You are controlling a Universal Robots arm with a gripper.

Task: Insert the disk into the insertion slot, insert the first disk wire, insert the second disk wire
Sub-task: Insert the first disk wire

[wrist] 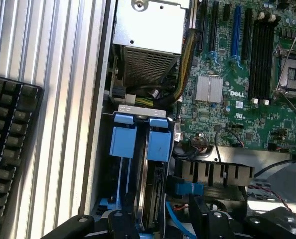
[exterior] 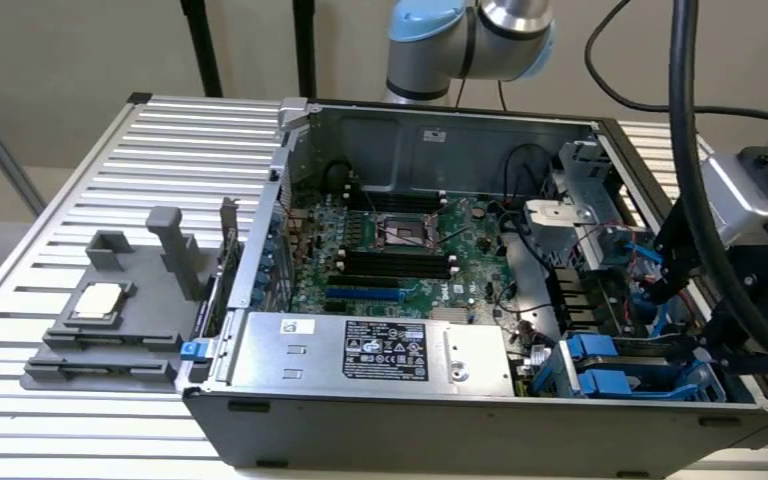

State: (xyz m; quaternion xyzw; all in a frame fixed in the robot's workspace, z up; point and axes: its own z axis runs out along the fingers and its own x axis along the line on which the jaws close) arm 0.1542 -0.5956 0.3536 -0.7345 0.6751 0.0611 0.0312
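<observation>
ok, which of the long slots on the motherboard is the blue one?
The single blue slot, running alongside the black memory slots. Its neighbouring slots on either side are black.

The arm (exterior: 471, 45) holds its tool (wrist: 160, 226) low, jaws spread wide.

The disk (wrist: 154, 194) (blue-framed) stands edge-on — inside the insertion slot (wrist: 138, 108).

Exterior view overlooks whole case (exterior: 491, 425); wrist view looks closely inside.
</observation>
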